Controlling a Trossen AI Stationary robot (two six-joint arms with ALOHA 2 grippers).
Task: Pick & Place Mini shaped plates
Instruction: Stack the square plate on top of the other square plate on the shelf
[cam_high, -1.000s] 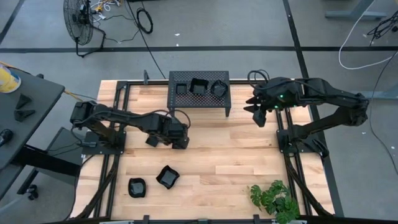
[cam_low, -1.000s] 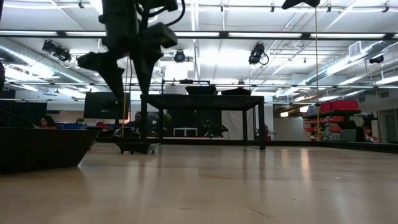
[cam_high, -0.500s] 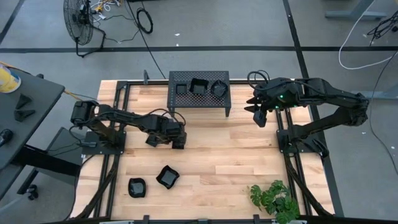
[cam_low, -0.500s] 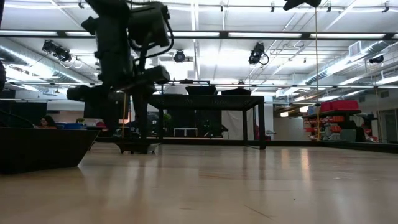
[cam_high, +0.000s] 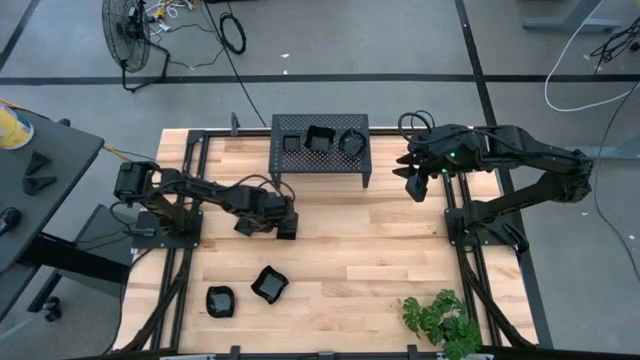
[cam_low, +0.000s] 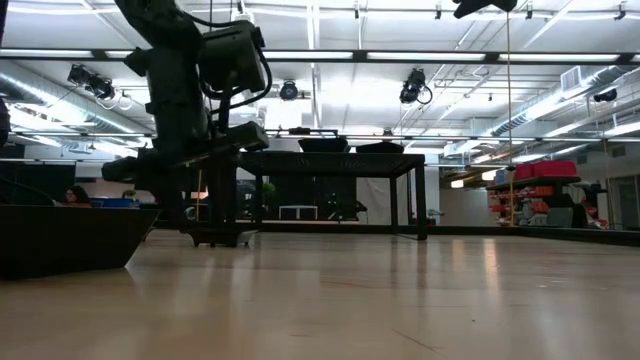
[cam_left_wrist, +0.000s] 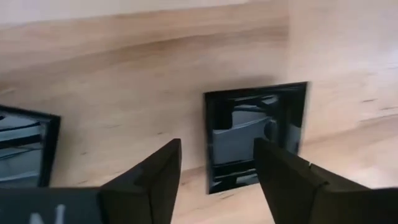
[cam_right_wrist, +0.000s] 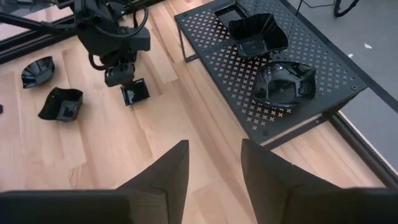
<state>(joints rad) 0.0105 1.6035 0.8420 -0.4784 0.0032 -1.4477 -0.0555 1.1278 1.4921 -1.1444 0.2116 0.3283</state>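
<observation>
While poised low over table (cam_high: 380, 250), left gripper (cam_left_wrist: 214, 177) has fingers spread, straddling near edge of small square plate (cam_left_wrist: 255, 140) lying flat on wood; nothing gripped. Second dark plate (cam_left_wrist: 25, 149) sits just beside, partly cut off. Right gripper (cam_high: 413, 184) hangs raised near right end of perforated stand (cam_high: 360, 165), fingers parted, holding nothing. Three plates on stand: square (cam_right_wrist: 231, 11), wavy-edged (cam_right_wrist: 258, 34), rounded (cam_right_wrist: 283, 82). Two more plates (cam_high: 270, 284) (cam_high: 220, 300) rest on table's near left part, well apart from stand. Potted plant (cam_high: 440, 320) at near right edge.
</observation>
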